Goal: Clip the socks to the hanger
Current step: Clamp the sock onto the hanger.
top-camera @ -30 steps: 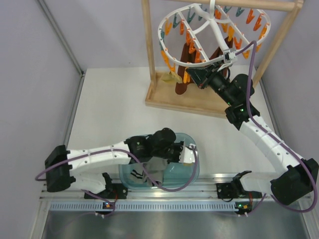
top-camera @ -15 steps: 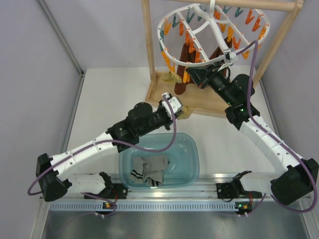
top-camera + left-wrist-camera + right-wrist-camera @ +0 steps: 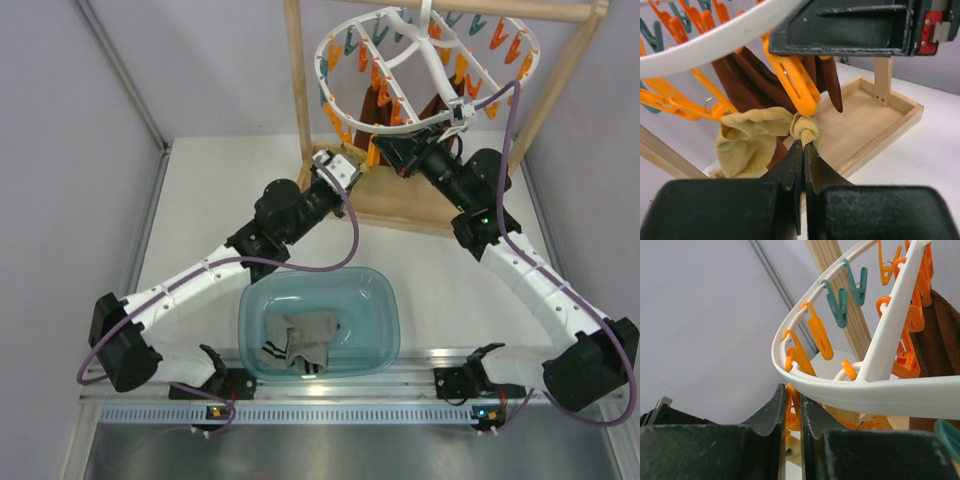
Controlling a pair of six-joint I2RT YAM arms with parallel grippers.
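My left gripper [image 3: 803, 145] is shut on the bunched end of a mustard-yellow sock [image 3: 805, 129] and holds it right under an orange clip [image 3: 792, 82] of the white hanger [image 3: 432, 62]. A second mustard sock [image 3: 747, 142] hangs from a neighbouring orange clip. My right gripper [image 3: 793, 401] is shut on an orange clip [image 3: 796, 410] just below the hanger ring [image 3: 865, 390]. In the top view the two grippers, left [image 3: 340, 168] and right [image 3: 398, 155], meet under the ring's near side. Two grey socks [image 3: 302, 340] lie in the teal basin [image 3: 385, 320].
Long dark brown socks [image 3: 752, 82] hang from the hanger behind the clips. The wooden rack's base tray [image 3: 400, 208] and left post [image 3: 293, 80] stand close to both grippers. Teal clips [image 3: 840, 302] dangle on the ring's far side.
My left arm has risen out of the basin and swung forward to the hanger with the mustard sock in its jaws. The right arm has stayed at the clip.
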